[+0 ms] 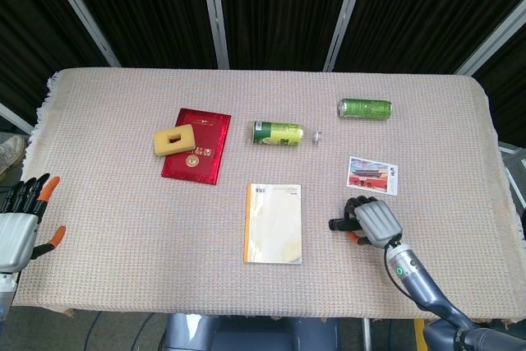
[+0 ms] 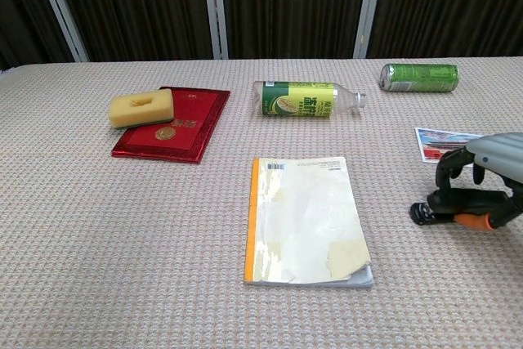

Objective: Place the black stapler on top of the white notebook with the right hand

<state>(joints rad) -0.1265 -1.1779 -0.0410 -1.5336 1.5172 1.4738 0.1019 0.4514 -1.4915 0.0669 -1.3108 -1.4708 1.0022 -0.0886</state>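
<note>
The black stapler (image 1: 335, 223) (image 2: 425, 212) lies on the cloth to the right of the white notebook (image 1: 274, 223) (image 2: 306, 218), which lies flat with an orange spine. My right hand (image 1: 370, 222) (image 2: 487, 171) sits over the stapler, with fingers curled down its far side and the orange-tipped thumb against its near side, gripping it. Only the stapler's left end shows. It still rests on the table. My left hand (image 1: 20, 223) hangs past the table's left edge with its fingers apart, holding nothing.
A postcard (image 1: 373, 175) (image 2: 445, 143) lies just behind the right hand. Further back lie a green can (image 1: 365, 108) and a green bottle (image 1: 278, 132) on their sides. At the left, a yellow sponge (image 1: 173, 139) rests on a red booklet (image 1: 196, 144).
</note>
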